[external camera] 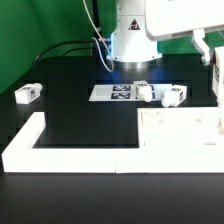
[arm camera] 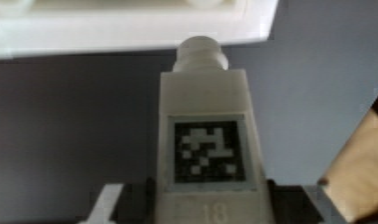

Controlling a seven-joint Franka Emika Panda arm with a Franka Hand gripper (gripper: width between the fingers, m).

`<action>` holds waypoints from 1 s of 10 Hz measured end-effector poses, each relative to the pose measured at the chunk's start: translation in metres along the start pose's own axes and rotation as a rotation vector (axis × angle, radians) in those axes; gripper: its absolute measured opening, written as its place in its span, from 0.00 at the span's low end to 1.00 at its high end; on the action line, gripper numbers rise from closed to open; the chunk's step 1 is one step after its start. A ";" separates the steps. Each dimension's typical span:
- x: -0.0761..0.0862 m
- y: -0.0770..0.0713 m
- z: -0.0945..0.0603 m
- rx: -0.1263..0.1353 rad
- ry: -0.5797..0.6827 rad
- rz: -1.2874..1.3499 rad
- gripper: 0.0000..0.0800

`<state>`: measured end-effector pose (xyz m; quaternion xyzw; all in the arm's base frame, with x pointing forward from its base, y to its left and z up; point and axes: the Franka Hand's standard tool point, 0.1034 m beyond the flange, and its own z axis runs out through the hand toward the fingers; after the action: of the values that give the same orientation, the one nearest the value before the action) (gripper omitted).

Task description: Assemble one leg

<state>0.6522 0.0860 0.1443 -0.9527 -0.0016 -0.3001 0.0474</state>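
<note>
Arm (external camera: 168, 18): reaching from its base (external camera: 132, 45) toward the exterior view's right, held high.
Gripper (external camera: 212, 58): pointing downward.
Fingers (arm camera: 115, 206): clamping the white leg (arm camera: 207, 120) from both sides.

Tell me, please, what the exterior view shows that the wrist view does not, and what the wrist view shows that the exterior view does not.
Only the exterior view shows the marker board, three loose legs, the fence and the robot's base. Only the wrist view shows the tag on the held leg clearly. Both show the held leg, gripped in the hand, the white top close to it, and the dark table.
</note>
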 end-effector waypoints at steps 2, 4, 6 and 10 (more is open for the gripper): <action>-0.015 0.000 0.015 -0.014 0.099 -0.008 0.36; -0.017 0.000 0.017 -0.011 0.061 -0.005 0.36; -0.021 -0.001 0.018 -0.010 0.046 -0.005 0.36; -0.034 -0.014 0.016 -0.004 0.000 -0.019 0.36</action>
<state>0.6335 0.1019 0.1128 -0.9527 -0.0099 -0.3007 0.0424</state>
